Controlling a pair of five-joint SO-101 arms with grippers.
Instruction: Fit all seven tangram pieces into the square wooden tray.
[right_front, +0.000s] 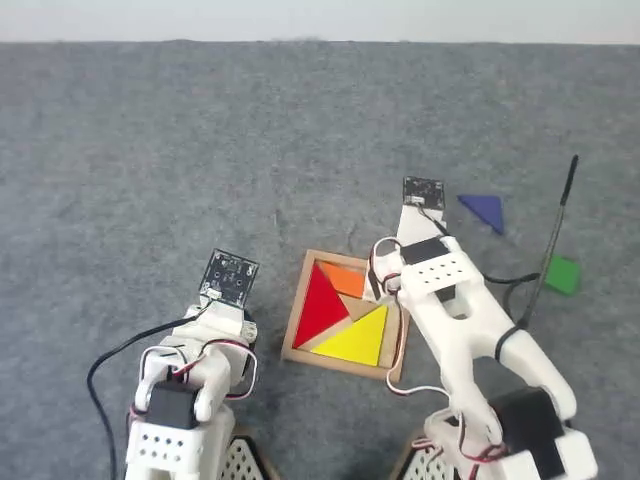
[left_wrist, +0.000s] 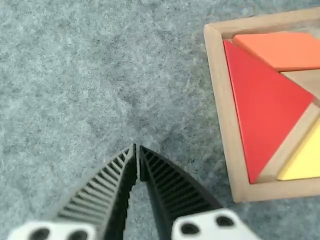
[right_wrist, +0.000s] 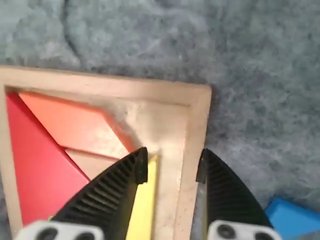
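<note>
I have the right jaws spread astride the right wall of the square wooden tray (right_wrist: 197, 125), the left jaws pressed together just left of it.

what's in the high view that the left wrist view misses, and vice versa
High view: a blue triangle and a green square loose on the carpet, right of the tray. Left wrist view: the left gripper shut, above bare carpet beside the tray. Both: the tray holding the red triangle, orange piece and yellow triangle.
</note>
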